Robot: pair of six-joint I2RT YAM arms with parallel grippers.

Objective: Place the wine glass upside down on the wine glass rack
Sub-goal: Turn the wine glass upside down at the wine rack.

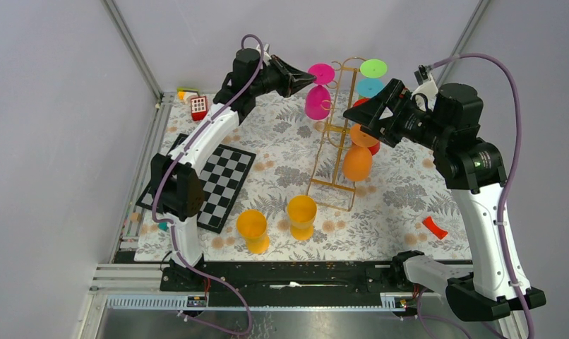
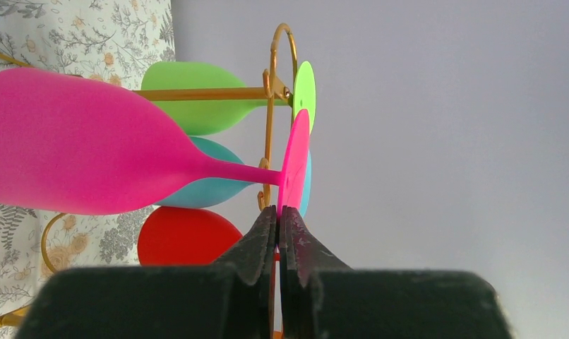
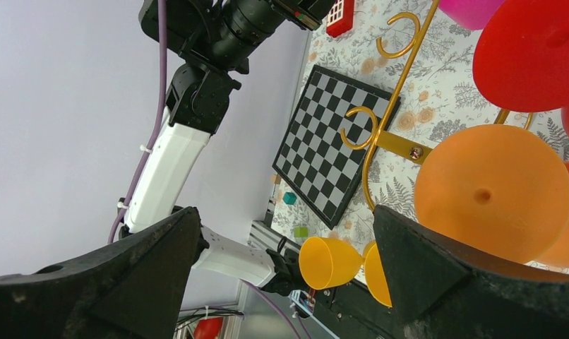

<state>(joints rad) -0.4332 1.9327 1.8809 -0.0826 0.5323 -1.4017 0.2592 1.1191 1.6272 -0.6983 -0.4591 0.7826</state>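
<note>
One magenta plastic wine glass (image 2: 77, 141), clamped by its foot in the left gripper (image 2: 277, 210), is held bowl-down beside the gold wire wine glass rack (image 2: 204, 93); right gripper (image 3: 285, 222) gapes wide.

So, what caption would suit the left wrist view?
Left hand pinches pink wine glass by its foot near gold rack.

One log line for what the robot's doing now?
left gripper: shut on pink wine glass foot | glass: upside down at wine glass rack | right gripper: open, by orange glass
</note>
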